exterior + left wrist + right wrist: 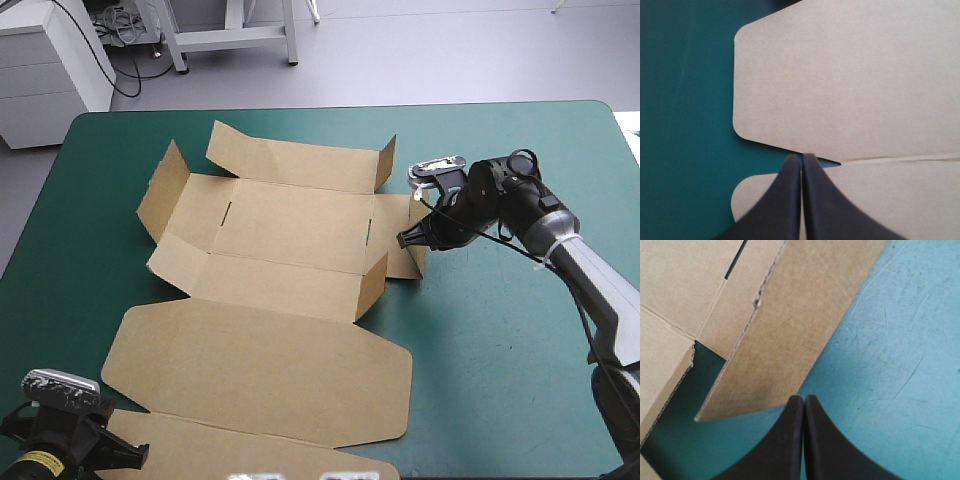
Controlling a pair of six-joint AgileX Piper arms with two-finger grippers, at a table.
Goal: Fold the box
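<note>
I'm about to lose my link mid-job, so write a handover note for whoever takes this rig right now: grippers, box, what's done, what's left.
Left gripper: shut, holding nothing, over the near-left edge of the lid, which lies flat on the table.
Right gripper: shut, empty, tips at the edge of the right end flap, which is tilted up. I cannot confirm contact.
Box: spread open mid-table. The long walls and corner tabs are only partly lifted and nothing is tucked.
Done: flaps started, no more.
Left: raise the walls and tuck the end flaps.
</note>
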